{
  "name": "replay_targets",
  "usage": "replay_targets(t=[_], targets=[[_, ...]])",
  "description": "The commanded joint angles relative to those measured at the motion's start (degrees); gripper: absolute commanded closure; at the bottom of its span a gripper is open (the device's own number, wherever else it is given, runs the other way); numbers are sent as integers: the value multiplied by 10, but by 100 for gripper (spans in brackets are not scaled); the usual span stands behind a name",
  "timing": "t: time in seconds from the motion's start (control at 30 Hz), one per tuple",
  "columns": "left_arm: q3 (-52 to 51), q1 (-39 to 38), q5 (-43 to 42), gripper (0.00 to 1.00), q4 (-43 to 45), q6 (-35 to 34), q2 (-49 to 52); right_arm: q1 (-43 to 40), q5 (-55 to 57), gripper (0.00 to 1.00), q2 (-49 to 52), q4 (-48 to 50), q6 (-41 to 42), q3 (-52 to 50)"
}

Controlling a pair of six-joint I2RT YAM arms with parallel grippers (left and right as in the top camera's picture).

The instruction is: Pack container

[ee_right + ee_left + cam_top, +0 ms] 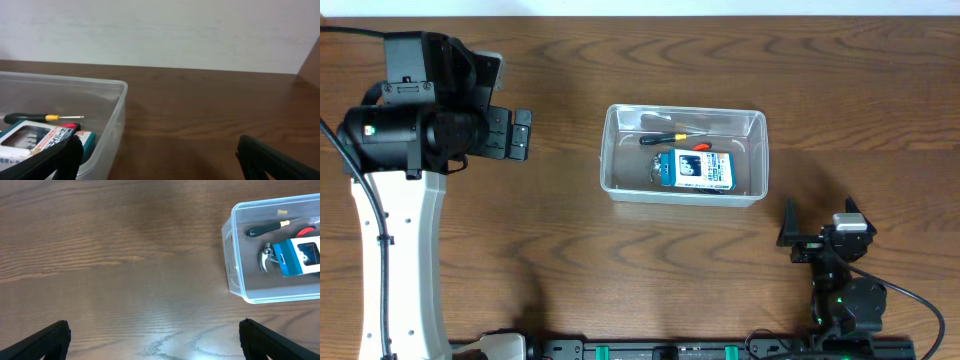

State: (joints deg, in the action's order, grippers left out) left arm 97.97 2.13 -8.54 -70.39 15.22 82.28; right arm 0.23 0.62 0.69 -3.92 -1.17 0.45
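The clear plastic container (756,160) stands at the table's middle. Inside it lie a blue-and-white box (693,169), a black-handled screwdriver (665,137) and a metal tool (266,258). It also shows in the left wrist view (235,265) at the right and in the right wrist view (112,125) at the left. My left gripper (522,133) is open and empty, well left of the container; its fingers frame bare wood (152,337). My right gripper (820,222) is open and empty, near the table's front right, just right of the container (160,157).
The wooden table (550,230) stretches around the container. The left arm's white column (405,260) stands at the front left. A pale wall (160,30) rises behind the table's far edge.
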Motion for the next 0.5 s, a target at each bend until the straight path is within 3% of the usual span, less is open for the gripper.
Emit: replay_targets(t=[0.0,0.47], targets=[[3,-2,7,2,0,-3,-3,-6,23,1,-4,-2,12,-1],[3,-2,7,2,0,-3,-3,-6,21,1,-4,-2,15,-1]])
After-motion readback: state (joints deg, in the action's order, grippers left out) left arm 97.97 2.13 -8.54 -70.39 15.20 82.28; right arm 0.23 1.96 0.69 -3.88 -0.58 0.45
